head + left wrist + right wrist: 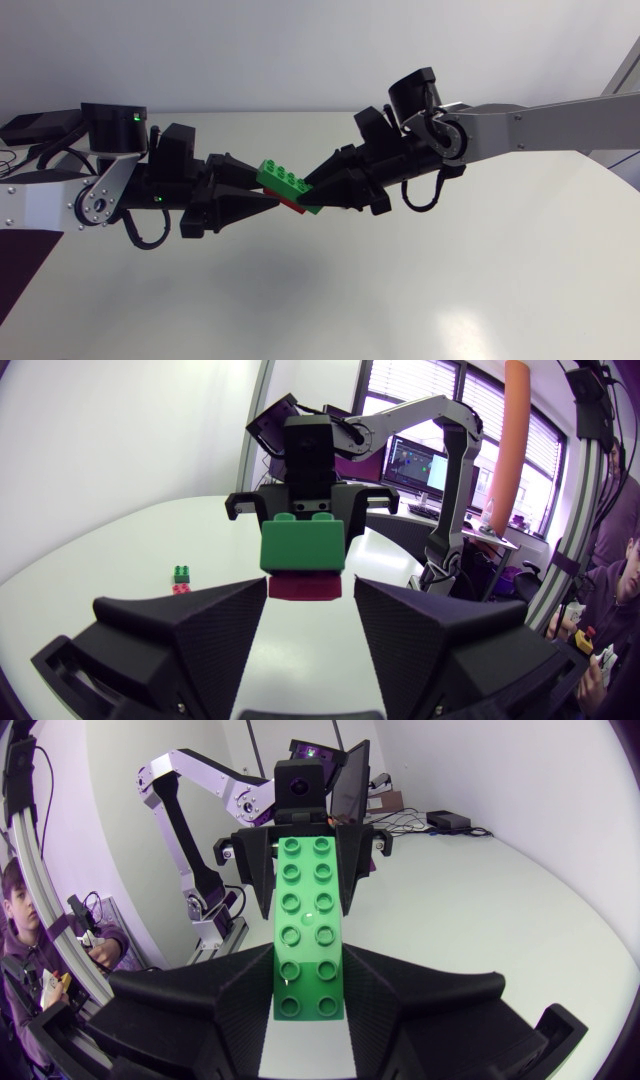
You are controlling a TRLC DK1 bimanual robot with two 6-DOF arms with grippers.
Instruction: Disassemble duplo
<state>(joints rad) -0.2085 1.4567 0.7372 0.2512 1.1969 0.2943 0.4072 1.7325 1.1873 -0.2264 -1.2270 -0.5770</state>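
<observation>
- Head view first: both arms meet at the centre of the frame, well above the table [420,300]. The left gripper [268,200] comes in from the left edge and the right gripper [312,198] from the right.
- Between them hangs the duplo: a long green brick [283,179] with a red brick [293,205] stuck underneath, just above mid-frame and off the table.
- Left wrist view: our left gripper [310,584] has its tips open at the red brick [305,587], one tip at each side. It is not a hold yet; the wedges are still apart.
- Directly ahead, the right gripper [303,525] flanks the green brick [303,550] on top.
- Beside our left finger, down on the table, sits a small green-and-red stack [181,577], well apart from the action.
- Right wrist view: the right gripper [310,960] is clamped on the near end of the green brick [308,920], studs up. The left gripper [307,880] sits at the far end. The red brick is hidden under the green one here.
- What could go wrong: as we judge it, the split has yet to come, and a straight pull risks a slip. The red brick is held only by its joint to the green one, so it could pop out and drop to the table.
- The two grippers' tips are very close, so a twist to peel the bricks apart could knock one finger against another.
- If the bricks let go suddenly, the arms may jerk apart and fling a brick.
</observation>
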